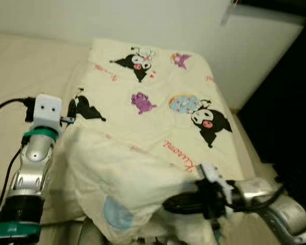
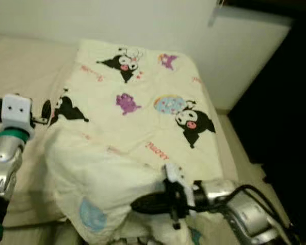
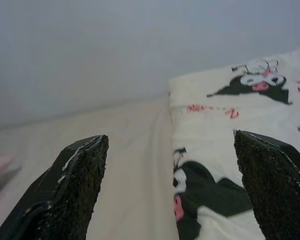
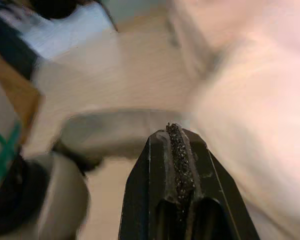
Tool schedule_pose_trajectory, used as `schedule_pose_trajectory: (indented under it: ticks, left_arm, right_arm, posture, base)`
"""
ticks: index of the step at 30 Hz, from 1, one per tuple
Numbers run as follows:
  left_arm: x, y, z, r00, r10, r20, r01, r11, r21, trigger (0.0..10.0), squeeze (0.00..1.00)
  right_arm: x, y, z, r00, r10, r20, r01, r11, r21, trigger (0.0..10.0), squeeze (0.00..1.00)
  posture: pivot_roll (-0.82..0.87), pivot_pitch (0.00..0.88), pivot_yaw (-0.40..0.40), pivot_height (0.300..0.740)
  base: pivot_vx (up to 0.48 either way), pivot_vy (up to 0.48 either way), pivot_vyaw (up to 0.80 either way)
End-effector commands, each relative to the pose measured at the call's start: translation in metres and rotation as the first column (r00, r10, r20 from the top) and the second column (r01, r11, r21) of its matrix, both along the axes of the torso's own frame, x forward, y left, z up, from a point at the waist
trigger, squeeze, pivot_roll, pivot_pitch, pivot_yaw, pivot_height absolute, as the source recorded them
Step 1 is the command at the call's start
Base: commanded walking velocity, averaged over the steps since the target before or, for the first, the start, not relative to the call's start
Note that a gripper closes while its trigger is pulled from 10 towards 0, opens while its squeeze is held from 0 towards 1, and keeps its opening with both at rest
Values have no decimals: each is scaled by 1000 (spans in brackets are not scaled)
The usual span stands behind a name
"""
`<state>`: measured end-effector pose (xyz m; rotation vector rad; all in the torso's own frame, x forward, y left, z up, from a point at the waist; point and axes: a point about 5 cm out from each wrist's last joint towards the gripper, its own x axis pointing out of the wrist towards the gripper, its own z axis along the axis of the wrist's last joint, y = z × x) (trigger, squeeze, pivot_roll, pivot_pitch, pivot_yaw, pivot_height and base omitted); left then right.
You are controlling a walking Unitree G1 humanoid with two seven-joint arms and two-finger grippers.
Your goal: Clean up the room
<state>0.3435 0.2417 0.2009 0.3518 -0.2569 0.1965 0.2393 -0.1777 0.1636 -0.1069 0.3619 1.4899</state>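
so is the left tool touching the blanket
Apart. The left wrist view shows the left tool open, its fingers spread with nothing between them, the cartoon-print blanket lying beyond.

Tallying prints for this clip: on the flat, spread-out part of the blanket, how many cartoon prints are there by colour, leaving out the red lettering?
On the blanket:
Black characters: 3
Purple figures: 2
Round blue print: 1
Total: 6
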Motion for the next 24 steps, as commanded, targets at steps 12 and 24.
schedule_pose_trajectory:
  ticks: [12,24]
  left_arm:
    - [2,-13,-8,995,-101,-23,101,995,-20,10000,0]
    - [4,-72,-55,925,-324,-196,321,946,-51,10000,0]
  right_arm:
    - [38,-93,58,878,-423,226,438,899,-20,10000,0]
    - [83,-4,-58,664,-729,168,742,669,-31,10000,0]
  posture:
    - [145,0,-79,595]
    - [161,0,-75,595]
  base:
    - [0,0,0]
    - [0,0,0]
